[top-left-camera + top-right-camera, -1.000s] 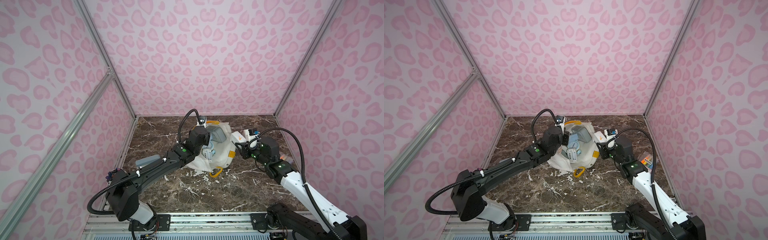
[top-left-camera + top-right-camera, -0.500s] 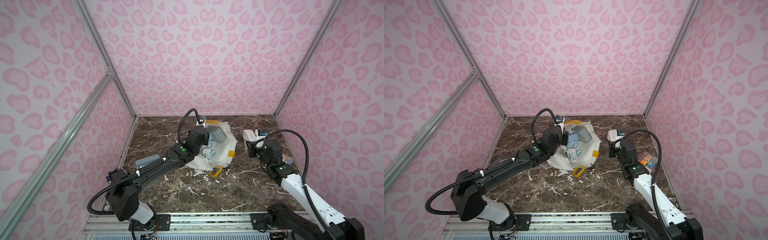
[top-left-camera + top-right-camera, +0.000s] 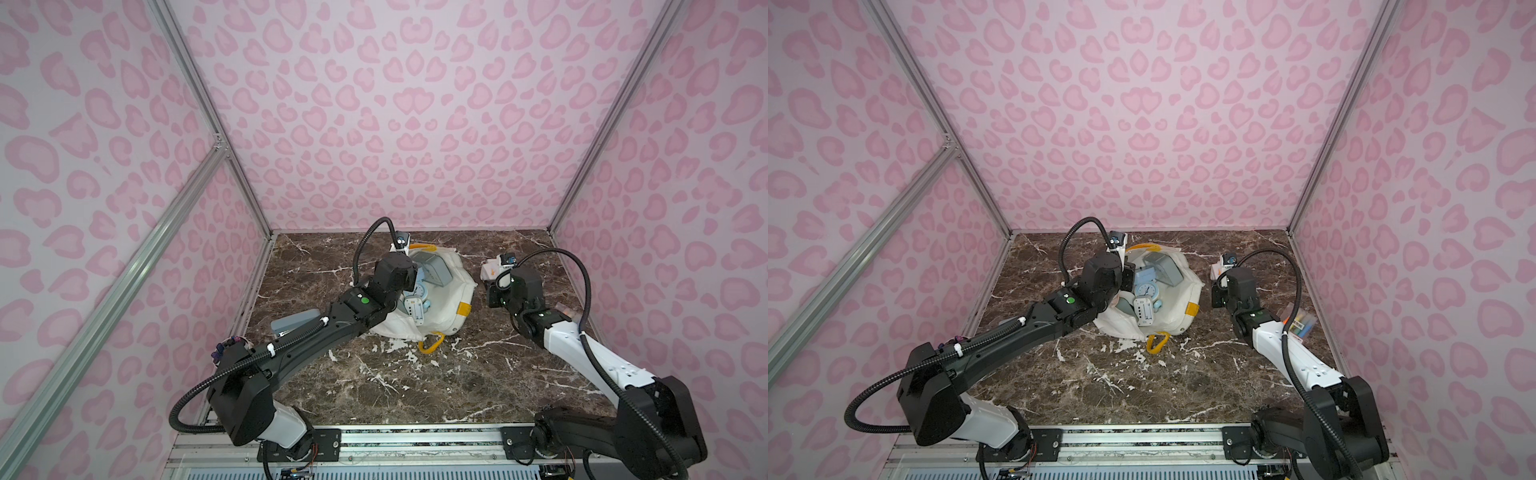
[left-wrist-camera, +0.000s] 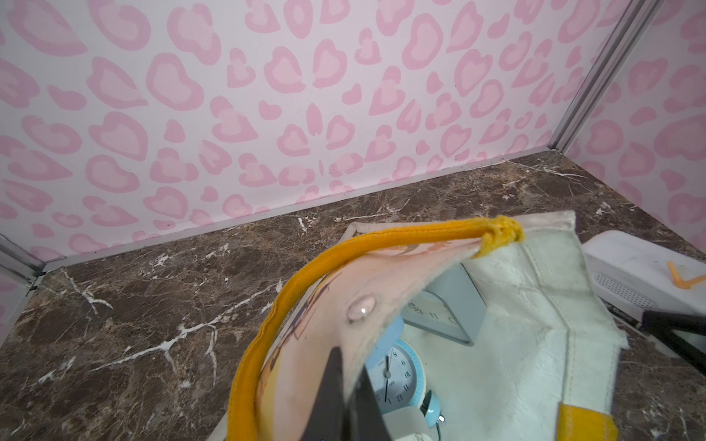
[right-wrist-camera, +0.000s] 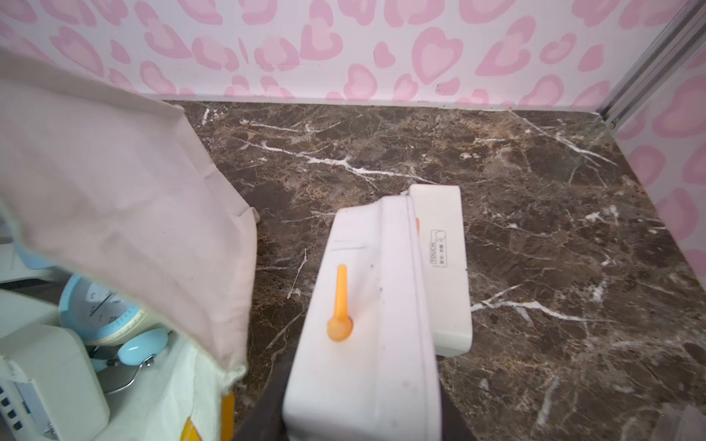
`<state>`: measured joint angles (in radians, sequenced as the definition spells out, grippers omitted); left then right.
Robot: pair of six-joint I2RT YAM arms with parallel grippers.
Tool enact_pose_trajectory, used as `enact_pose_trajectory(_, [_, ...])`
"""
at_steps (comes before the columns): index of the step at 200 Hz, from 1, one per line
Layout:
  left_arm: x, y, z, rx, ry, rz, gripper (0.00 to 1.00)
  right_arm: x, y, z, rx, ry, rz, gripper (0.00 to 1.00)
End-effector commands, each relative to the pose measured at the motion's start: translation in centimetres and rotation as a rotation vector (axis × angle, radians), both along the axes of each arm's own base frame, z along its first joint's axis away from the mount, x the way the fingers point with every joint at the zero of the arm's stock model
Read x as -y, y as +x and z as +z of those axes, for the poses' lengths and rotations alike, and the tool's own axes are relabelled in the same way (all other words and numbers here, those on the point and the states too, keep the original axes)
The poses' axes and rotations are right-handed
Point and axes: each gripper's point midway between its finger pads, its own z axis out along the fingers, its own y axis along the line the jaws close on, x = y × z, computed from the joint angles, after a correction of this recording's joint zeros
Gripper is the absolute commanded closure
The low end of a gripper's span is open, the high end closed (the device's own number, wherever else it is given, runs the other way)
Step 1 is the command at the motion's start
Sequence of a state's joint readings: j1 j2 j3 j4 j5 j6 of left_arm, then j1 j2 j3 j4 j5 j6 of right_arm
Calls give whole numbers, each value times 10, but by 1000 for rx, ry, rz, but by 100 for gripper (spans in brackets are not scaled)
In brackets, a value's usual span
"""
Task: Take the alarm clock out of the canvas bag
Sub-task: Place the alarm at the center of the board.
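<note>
Pink-patterned walls (image 3: 415, 124) box a marble tabletop (image 3: 415, 386) holding the canvas bag (image 3: 444, 309).

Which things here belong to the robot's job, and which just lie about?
In the job: canvas bag, rim pinched by left gripper; white alarm clock, held outside it by right gripper.
Lying about: grey object; clear packet of coloured items.

The brown marble tabletop (image 3: 415, 374) carries the white canvas bag (image 3: 444, 291) toward its back middle. A flat grey case (image 3: 286, 322) lies on the bag's left-arm side. A clear packet of coloured pens (image 3: 1302, 326) lies well apart on the bag's right-arm side, by the wall.
</note>
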<state>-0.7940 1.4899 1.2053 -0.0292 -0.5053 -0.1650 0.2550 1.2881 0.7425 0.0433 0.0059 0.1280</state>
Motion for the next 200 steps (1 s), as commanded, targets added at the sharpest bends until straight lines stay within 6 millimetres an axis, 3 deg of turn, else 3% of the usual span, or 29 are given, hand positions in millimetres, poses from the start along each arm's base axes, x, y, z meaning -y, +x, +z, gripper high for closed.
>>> enact_pose_trajectory(1, [-6, 1, 10, 34, -21, 29, 96, -5, 13, 1, 18, 11, 4, 84])
enact_pose_trajectory(128, [-15, -3, 9, 37, -10, 43, 97, -16, 55, -47, -127, -10, -14, 86])
enact_pose_trajectory(200, [-18, -4, 8, 39, -4, 53, 97, -4, 55, -65, -221, -77, -65, 87])
